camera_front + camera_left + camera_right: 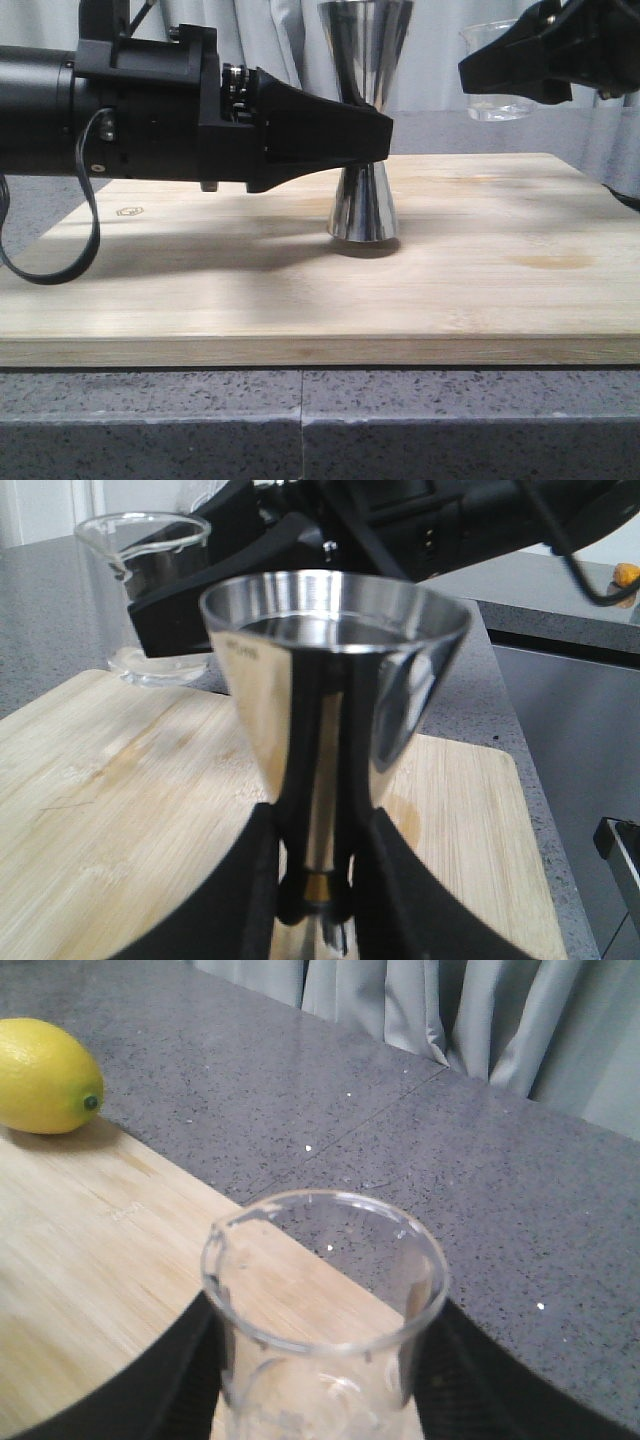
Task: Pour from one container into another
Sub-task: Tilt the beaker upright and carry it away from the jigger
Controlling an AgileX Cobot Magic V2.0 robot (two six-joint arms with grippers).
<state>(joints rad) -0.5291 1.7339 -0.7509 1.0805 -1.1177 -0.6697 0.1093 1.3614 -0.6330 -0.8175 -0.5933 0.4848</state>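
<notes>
Two claws pinching: left (375, 135) on mirror-steel hourglass jigger (363, 205), right (480, 70) on clear glass beaker (497, 105).

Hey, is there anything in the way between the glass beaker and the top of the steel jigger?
Nothing visible. The beaker, held in the right gripper, is lifted off the board beside the jigger; only open air separates them. The left gripper clamps the jigger's waist, below its open mouth.

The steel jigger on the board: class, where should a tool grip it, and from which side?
Grip the steel jigger at its narrow waist, coming in level from the side. The two cones flare above and below, so fingers there cannot slip up or down. The left tool holds it so, upright on the wooden board.
</notes>
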